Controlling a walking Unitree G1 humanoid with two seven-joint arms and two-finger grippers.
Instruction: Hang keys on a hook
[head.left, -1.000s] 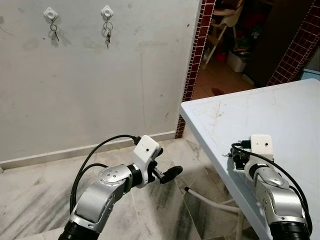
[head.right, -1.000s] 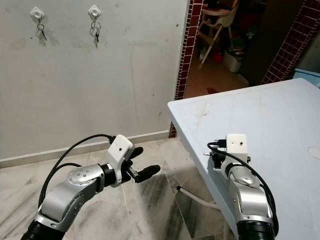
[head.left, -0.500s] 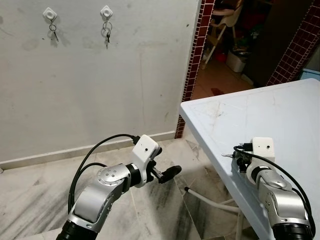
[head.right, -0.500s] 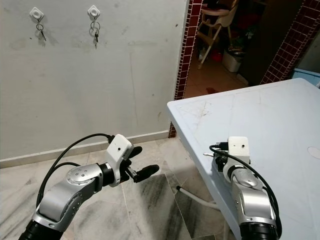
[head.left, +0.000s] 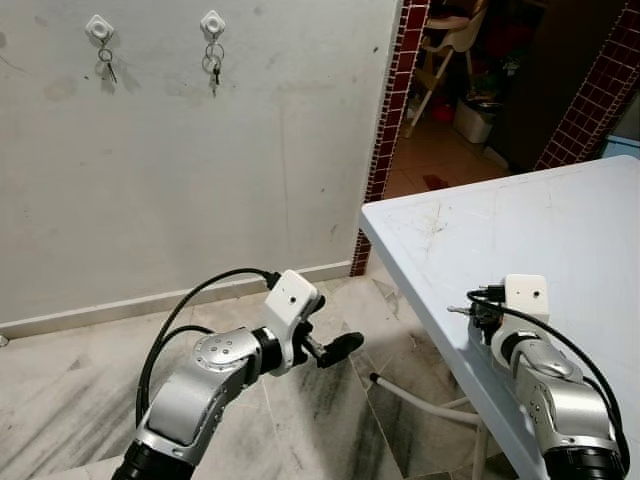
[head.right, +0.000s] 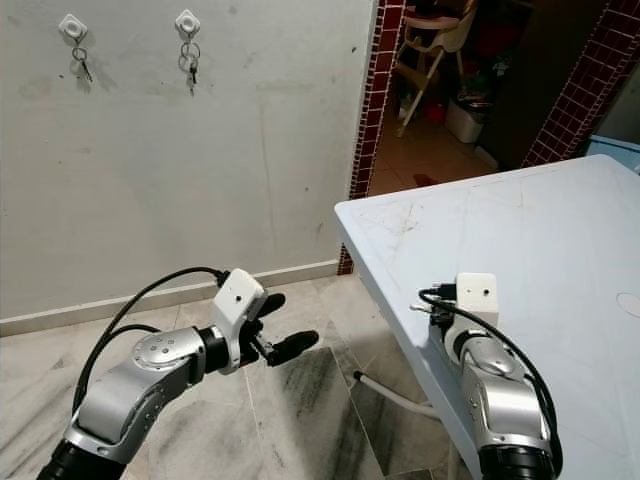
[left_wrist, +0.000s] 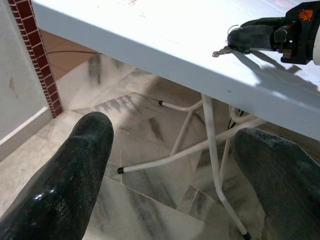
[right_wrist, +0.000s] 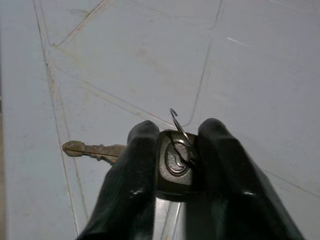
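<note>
A key (right_wrist: 95, 149) with a black head and a wire ring is pinched in my right gripper (right_wrist: 175, 131), which is shut on it just above the near left edge of the white table (head.left: 530, 220). The key blade (head.left: 456, 310) sticks out to the left of the right gripper (head.left: 482, 314). My left gripper (head.left: 330, 328) hangs open over the marble floor, left of the table, holding nothing. High on the wall are two white hooks (head.left: 100, 27) (head.left: 213, 22), each with keys dangling from it.
The table's white legs (left_wrist: 210, 130) stand on the marble floor below its edge. A red-tiled pillar (head.left: 392, 110) frames a doorway right of the wall, with a high chair (head.left: 450, 45) and clutter beyond. Open floor lies between me and the wall.
My right gripper with the key has shifted very slightly along the table edge. The left arm has stayed almost still.
</note>
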